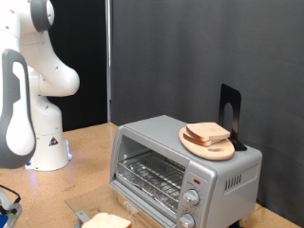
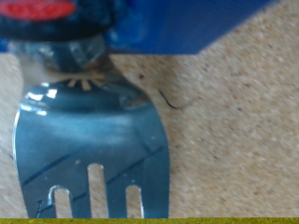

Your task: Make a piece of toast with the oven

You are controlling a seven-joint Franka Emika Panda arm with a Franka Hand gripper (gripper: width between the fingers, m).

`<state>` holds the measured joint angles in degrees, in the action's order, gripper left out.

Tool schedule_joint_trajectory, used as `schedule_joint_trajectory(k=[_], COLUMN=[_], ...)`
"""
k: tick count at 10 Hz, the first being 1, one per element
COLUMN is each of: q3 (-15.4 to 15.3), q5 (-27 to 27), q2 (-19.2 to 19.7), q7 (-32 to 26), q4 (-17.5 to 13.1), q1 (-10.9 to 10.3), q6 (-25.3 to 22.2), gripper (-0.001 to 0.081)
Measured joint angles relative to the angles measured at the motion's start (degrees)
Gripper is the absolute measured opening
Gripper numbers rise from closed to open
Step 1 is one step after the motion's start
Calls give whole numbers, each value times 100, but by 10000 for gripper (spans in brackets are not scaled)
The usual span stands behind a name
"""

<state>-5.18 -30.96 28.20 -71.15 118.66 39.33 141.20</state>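
The silver-grey oven (image 1: 185, 166) stands on the table at the exterior view's right, with its wire rack (image 1: 152, 173) showing and two knobs at its lower right. Two bread slices (image 1: 209, 134) lie on a round wooden plate (image 1: 201, 147) on top of the oven. Another pale slice of toast (image 1: 104, 220) lies low in front of the oven, by what looks like the opened glass door (image 1: 93, 203). The arm bends down at the exterior view's left; its hand (image 1: 6, 201) is mostly cut off there. The wrist view is filled by a slotted metal spatula blade (image 2: 89, 149) under a blue and red part (image 2: 177, 23); no fingers show.
The robot's white base (image 1: 47, 142) stands at the exterior view's left on the chipboard table (image 2: 243, 140). A black stand (image 1: 231, 114) rises behind the plate on the oven. A dark curtain closes the back.
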Motion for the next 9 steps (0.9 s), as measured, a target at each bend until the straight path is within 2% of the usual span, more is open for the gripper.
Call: schedule_joint_trajectory(k=[2, 5, 9], q3=[-30, -129, -266], q5=[-21, -70, -72], q2=[-42, -190, -455], q7=[-125, -160, -62], q4=[6, 138, 468], q1=[1, -5, -67], q6=[-201, -238, -234], gripper=[448, 448, 448])
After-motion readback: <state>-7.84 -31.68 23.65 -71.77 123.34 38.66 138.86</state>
